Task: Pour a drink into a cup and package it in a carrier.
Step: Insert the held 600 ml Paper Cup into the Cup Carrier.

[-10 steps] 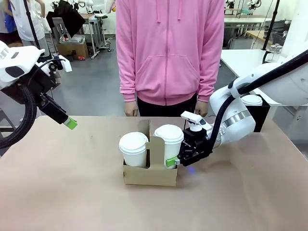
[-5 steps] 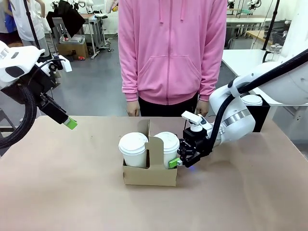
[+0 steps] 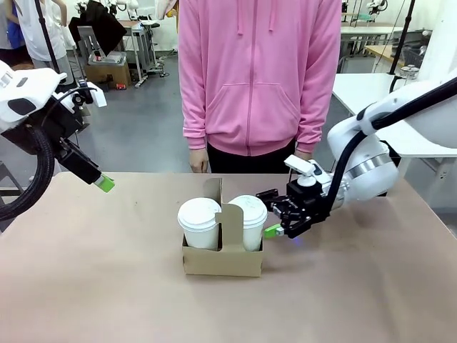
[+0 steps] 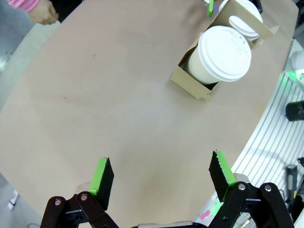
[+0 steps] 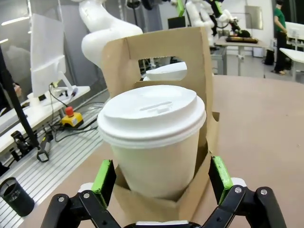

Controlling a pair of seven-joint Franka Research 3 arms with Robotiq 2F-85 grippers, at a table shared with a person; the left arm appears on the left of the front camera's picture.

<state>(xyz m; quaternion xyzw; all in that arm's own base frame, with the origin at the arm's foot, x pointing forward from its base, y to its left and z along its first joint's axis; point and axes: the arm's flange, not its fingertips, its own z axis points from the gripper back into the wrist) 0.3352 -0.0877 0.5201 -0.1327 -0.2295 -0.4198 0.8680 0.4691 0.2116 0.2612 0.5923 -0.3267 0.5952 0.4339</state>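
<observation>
Brown carrier (image 3: 221, 259) near table centre, slightly near of middle, holding two lidded white cups. Right cup (image 3: 248, 221) seated in right hole, left cup (image 3: 199, 223) in left hole, upright handle tab (image 3: 230, 227) between them, hiding part of each cup's side. Lower cup bodies hidden inside cardboard walls. In right wrist view, near cup (image 5: 153, 140) set down in carrier (image 5: 209, 137), far cup's lid seen only partly through handle cut-out.

Right gripper (image 3: 275, 214) just right of right cup, jaws wide apart, holding nothing, green pad (image 3: 272, 230) just clear of cup wall, far finger in plain view, only its green pad hidden. Right wrist view: both pads either side of cup, gap on each side, contact not apparent.

Left gripper (image 3: 104, 183) high at far left over table edge, well apart from carrier, only one green tip clear in front view. Left wrist view: left gripper (image 4: 161, 173) spread wide, empty, bare tabletop (image 4: 118, 118) below, carrier (image 4: 192, 85) and cup (image 4: 223, 52) at far upper right, second cup cut by frame edge.

Person in pink hoodie (image 3: 257, 78) at far edge, hand (image 3: 198, 161) hanging near table edge, other hand mostly hidden behind right arm. Open table left, near and right-near of carrier.
</observation>
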